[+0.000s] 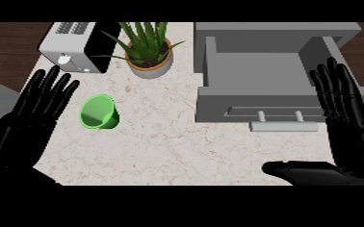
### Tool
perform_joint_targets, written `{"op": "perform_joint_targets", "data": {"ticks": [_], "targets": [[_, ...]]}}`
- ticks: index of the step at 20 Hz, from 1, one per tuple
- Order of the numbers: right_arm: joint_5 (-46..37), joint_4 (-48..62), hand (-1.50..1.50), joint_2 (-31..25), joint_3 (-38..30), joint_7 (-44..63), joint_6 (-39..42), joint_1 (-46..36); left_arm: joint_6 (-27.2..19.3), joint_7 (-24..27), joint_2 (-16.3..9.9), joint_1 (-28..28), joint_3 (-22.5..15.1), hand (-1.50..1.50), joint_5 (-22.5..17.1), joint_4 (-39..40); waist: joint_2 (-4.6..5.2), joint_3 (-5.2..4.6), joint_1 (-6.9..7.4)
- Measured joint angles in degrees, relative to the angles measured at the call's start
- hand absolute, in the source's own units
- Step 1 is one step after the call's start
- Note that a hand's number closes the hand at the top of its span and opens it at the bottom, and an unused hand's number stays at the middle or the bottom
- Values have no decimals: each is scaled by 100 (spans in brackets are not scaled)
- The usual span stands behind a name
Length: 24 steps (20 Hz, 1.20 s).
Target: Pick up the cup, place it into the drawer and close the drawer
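Lying on its side at left-centre of the frame, the green cup (98, 112) sits just right of the left hand (32, 110), mouth toward upper left, axis diagonal. Both hands spread flat, holding nothing; right hand (340, 107) is far off by the open drawer (256, 79), centre-right. Left is nearer. Plant (148, 53) & toaster (73, 46) sit above the cup on the counter (177, 144), not blocking.

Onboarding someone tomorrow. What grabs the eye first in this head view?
The bright green cup on the pale counter, left of center, just right of the open left hand. Then the grey drawer standing open at right, the open right hand beside it. A potted plant and toaster sit behind.
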<state>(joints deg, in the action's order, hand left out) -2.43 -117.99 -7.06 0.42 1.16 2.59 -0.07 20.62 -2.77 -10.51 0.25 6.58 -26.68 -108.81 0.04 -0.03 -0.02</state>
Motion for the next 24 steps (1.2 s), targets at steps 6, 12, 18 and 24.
{"op": "perform_joint_targets", "data": {"ticks": [6,12,18,24], "targets": [[4,199,-150,-25,-111,-128,117,-67,406,201,-141,-148,325,-150,-155,897,0,2,-7],[101,241,-150,-32,-248,-164,200,-73,522,681,-223,-42,593,-150,317,1602,-1,1,-6],[158,445,-150,-159,-431,-90,299,-396,468,1533,-232,-325,700,-150,1104,2866,5,2,-16],[47,466,-150,-46,-338,-211,302,-271,397,2493,-444,-768,854,-150,1769,4385,6,-1,-35]]}}
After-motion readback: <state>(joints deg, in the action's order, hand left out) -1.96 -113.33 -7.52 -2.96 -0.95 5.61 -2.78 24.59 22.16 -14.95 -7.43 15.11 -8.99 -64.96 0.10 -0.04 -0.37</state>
